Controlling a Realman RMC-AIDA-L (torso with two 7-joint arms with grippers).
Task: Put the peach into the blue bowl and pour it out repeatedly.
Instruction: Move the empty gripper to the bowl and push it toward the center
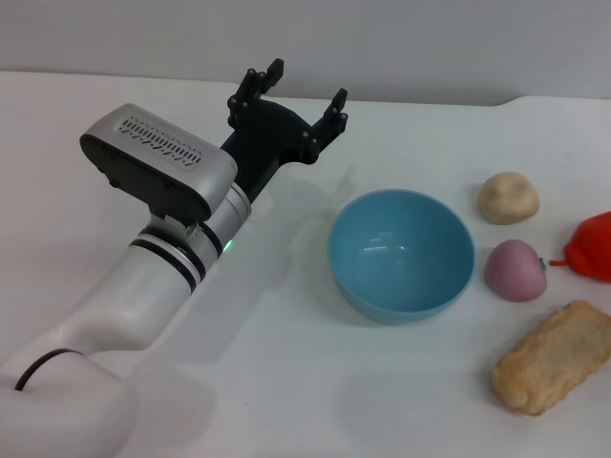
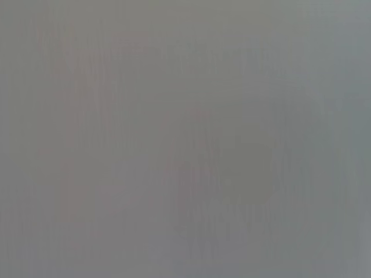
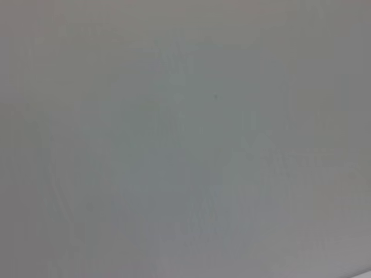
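Nearest the robot, at about 4 o'clock on the white table [image 1: 286, 382], lies a tan bread-like block [image 1: 554, 357]. Just beyond it sits the peach [image 1: 516, 270], upright on the table surface, just beside the blue bowl [image 1: 401, 253] at the bowl's 3 o'clock, not quite touching as far as can be told. The bowl is upright and holds nothing. A red item [image 1: 594, 246] sits at the peach's 2 o'clock, partly cut off by the edge of view. A beige lumpy ball [image 1: 508, 197] lies farther back, at the peach's 12 o'clock. The left gripper [image 1: 307, 93] hovers at the bowl's 11 o'clock, fingers spread wide, holding nothing. The right arm is out of sight. Both wrist views show only plain grey.
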